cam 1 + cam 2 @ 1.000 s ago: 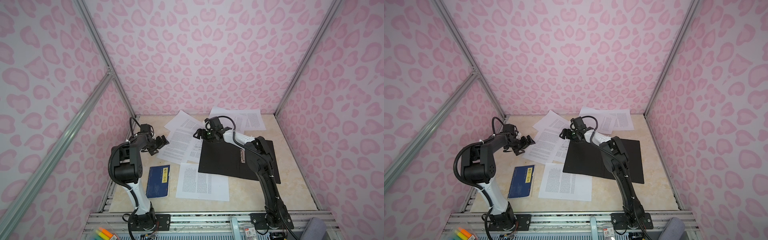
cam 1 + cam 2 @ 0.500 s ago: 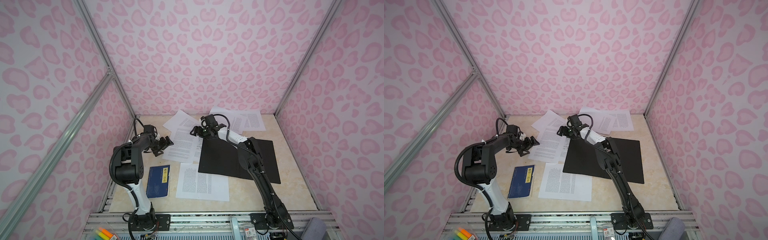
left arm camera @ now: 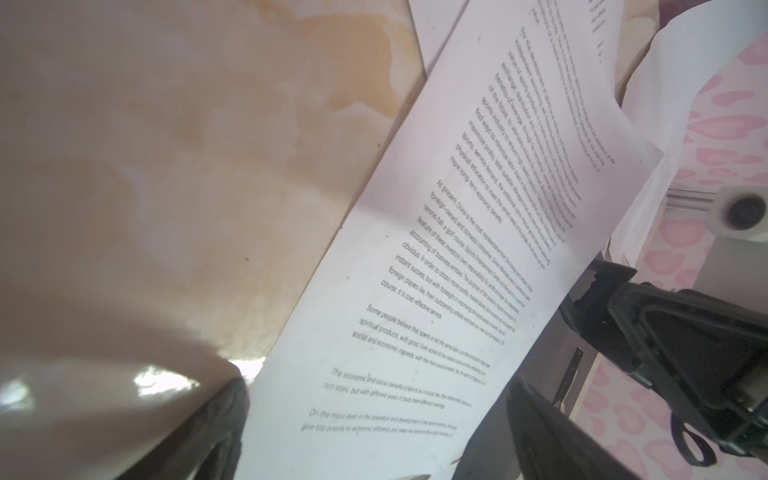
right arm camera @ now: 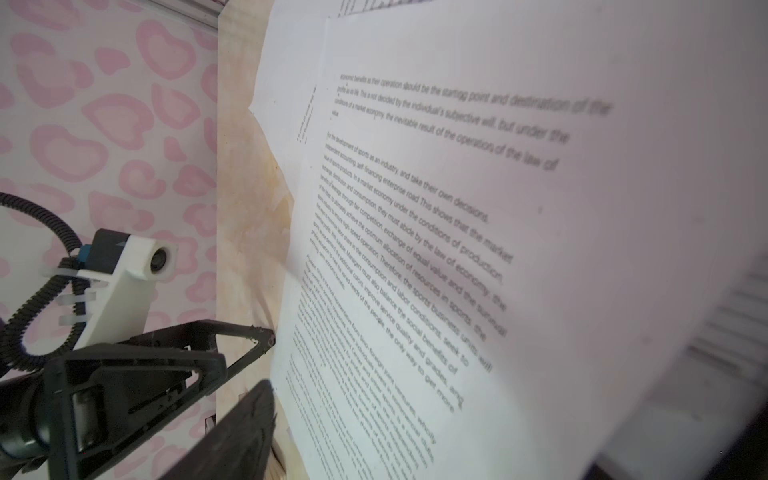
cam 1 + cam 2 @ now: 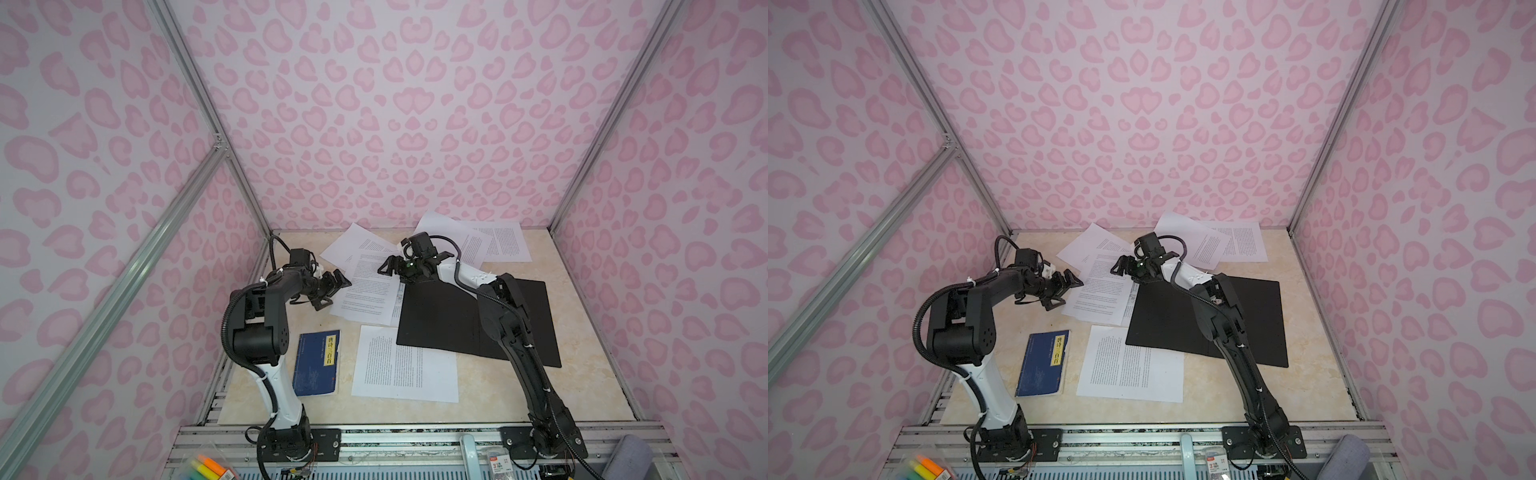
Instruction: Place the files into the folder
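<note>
– Files: where?
– Loose on the worktop, spread around the folder. Middle stack just left of it, right edge meeting the folder's left edge; over or under, cannot tell. Front sheet flat nearest the camera, back corner at the folder's front-left corner. Back sheets fanned along the rear wall, plus one more at the back left.
– And the folder itself?
– Lying open and flat on the right half, black inside up, with the right arm reaching across above it.
– Left claw?
– Released, jaws spread wide, low at the middle stack's left edge. Seen from its wrist camera, fingers on either side of the printed sheet's near end; touching the paper or not, cannot tell.
– Right claw?
– Released too, jaws wide apart. Low at the stack's far right corner, just beside the folder's back-left corner, facing the left claw. From its wrist camera, only one finger in sight, next to the sheet's edge; the rest hidden behind paper blurred close to the lens.
– Anything else down there?
– Dark blue book with a yellow label, front left beside the left arm, near the front sheet but apart from it.
</note>
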